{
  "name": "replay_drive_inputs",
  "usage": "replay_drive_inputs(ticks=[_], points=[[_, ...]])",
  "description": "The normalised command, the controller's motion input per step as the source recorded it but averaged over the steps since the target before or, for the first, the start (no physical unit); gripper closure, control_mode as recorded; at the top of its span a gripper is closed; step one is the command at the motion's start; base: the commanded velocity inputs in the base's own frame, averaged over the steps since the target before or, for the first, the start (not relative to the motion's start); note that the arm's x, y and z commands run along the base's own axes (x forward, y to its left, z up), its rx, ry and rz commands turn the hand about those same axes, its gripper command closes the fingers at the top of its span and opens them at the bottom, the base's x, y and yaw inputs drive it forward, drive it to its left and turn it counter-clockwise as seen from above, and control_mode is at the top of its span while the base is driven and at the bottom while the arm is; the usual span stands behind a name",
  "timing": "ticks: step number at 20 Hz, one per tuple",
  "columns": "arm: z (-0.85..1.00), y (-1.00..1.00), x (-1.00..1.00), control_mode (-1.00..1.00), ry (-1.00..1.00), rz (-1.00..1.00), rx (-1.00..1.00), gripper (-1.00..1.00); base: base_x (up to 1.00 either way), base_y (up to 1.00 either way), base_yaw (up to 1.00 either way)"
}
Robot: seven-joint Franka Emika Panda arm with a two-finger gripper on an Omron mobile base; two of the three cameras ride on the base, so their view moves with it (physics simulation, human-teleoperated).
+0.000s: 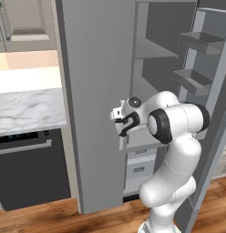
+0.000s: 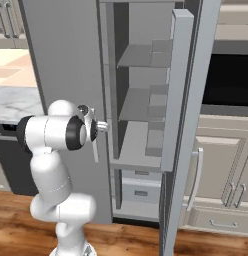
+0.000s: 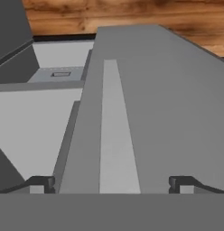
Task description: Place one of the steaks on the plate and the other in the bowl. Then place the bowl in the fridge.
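Note:
The tall grey fridge (image 1: 96, 91) stands with its right door (image 1: 210, 104) swung open, baring grey shelves (image 2: 138, 55) and door bins (image 1: 199, 43). My gripper (image 1: 118, 119) hovers at the inner edge of the closed left panel (image 2: 66, 55), level with the lower shelf. In the hand view, which looks down towards the floor, the gripper (image 3: 111, 185) is open. Its two fingertips (image 3: 41, 184) stand wide on either side of the slim light handle (image 3: 116, 135), holding nothing. The steaks, the plate and the bowl are out of view.
A marble counter (image 1: 28, 109) with a black appliance (image 1: 33, 168) under it lies to the left. A black oven (image 2: 228, 80) and beige cabinets (image 2: 221, 175) stand to the right of the open door. Grey drawers (image 2: 141, 190) sit low in the fridge, above the wooden floor (image 1: 42, 218).

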Motion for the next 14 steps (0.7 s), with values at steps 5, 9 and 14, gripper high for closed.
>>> replay_drive_inputs(ticks=[5,9,14], points=[[0.00,0.07,0.52,-1.00,0.00,0.00,0.00,-1.00,0.00,0.00,0.00],[0.00,0.08,0.60,-1.00,0.00,0.00,0.00,1.00,0.00,0.00,0.00],[0.00,0.01,0.22,-1.00,0.03,0.00,0.00,1.00,0.00,0.00,0.00]])
